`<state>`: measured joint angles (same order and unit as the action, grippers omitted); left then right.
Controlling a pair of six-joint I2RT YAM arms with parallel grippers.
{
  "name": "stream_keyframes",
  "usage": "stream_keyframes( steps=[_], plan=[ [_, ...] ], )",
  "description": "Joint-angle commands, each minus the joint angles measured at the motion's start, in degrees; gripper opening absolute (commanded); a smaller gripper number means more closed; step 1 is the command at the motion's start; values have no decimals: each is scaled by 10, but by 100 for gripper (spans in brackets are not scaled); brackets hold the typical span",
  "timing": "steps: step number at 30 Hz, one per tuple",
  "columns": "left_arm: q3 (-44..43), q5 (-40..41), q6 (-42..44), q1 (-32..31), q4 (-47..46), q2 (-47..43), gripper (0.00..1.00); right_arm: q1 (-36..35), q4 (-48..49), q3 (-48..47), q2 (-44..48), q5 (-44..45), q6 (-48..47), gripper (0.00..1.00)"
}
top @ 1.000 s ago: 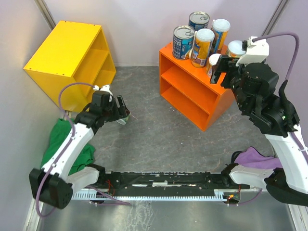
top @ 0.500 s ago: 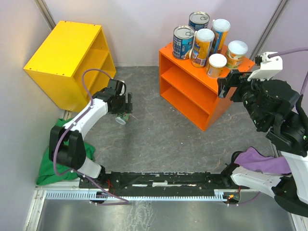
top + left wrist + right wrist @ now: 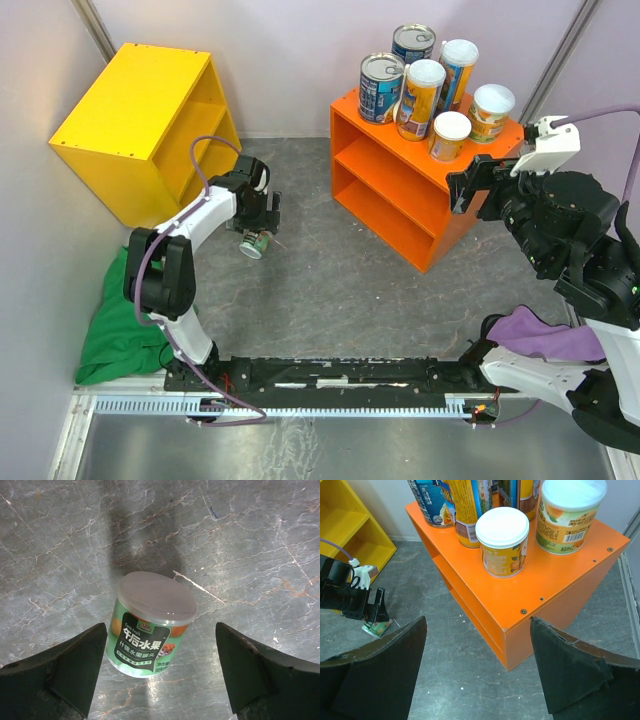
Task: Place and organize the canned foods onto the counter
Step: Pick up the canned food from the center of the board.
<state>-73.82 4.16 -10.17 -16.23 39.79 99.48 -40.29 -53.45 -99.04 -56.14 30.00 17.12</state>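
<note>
Since six cans already stand on the orange counter point(image 3: 455, 215), namely two blue tins point(image 3: 381, 88), two tall cans point(image 3: 420, 98) and two short ones point(image 3: 450, 135), the job looks nearly done. The seventh can point(image 3: 152, 625), green-labelled, lies tipped over on the grey surface point(image 3: 250, 540) near the yellow cabinet point(image 3: 130, 110), well apart from the counter. The left jaws are spread wide either side of it, not touching. The right jaws hang released and empty beside the counter. What is left is to grasp that can and stand it with the rest.

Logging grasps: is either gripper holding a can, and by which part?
Nothing is held. The left gripper is open around the green-labelled can, not touching; the right gripper is open, empty.
</note>
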Motion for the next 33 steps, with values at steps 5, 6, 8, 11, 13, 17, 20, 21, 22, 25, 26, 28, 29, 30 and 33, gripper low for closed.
stream_keyframes(
  steps=[5,6,8,11,13,17,20,21,22,25,26,28,29,30,33],
  plan=[
    [-28,-15,40,5,15,26,96,-2,4,-4,0,-8,0,91],
    [-28,-17,40,4,14,28,96,-3,5,-4,-1,-9,1,91],
    [-26,-18,42,5,14,32,96,-2,5,-5,-3,-11,1,91],
    [-24,-16,45,5,13,39,96,-3,6,-6,-6,-12,1,91],
    [-22,-13,45,5,12,43,96,-2,8,-6,-7,-12,1,91],
    [-16,-12,44,5,-1,50,96,-2,7,-9,-10,-12,1,92],
    [-19,-14,44,4,-1,62,96,-3,7,-8,-10,-12,2,92],
    [-19,-14,44,5,-3,63,96,-3,6,-8,-11,-12,2,92],
    [-19,-13,44,5,-5,65,96,-2,6,-7,-11,-11,2,92],
    [-19,-12,45,4,-8,71,96,-3,6,-5,-10,-10,2,92],
    [-18,-11,46,5,-9,72,96,-2,6,-5,-10,-9,2,92],
    [-16,-12,47,5,-13,75,96,-3,7,-3,-10,-10,2,92],
    [-16,-13,48,5,-14,77,95,-3,7,-2,-10,-9,2,92],
    [-16,-14,49,5,-15,78,95,-2,8,-1,-11,-8,1,92],
    [-12,-14,51,5,-20,80,92,-2,10,2,-11,-8,2,92]
  ],
)
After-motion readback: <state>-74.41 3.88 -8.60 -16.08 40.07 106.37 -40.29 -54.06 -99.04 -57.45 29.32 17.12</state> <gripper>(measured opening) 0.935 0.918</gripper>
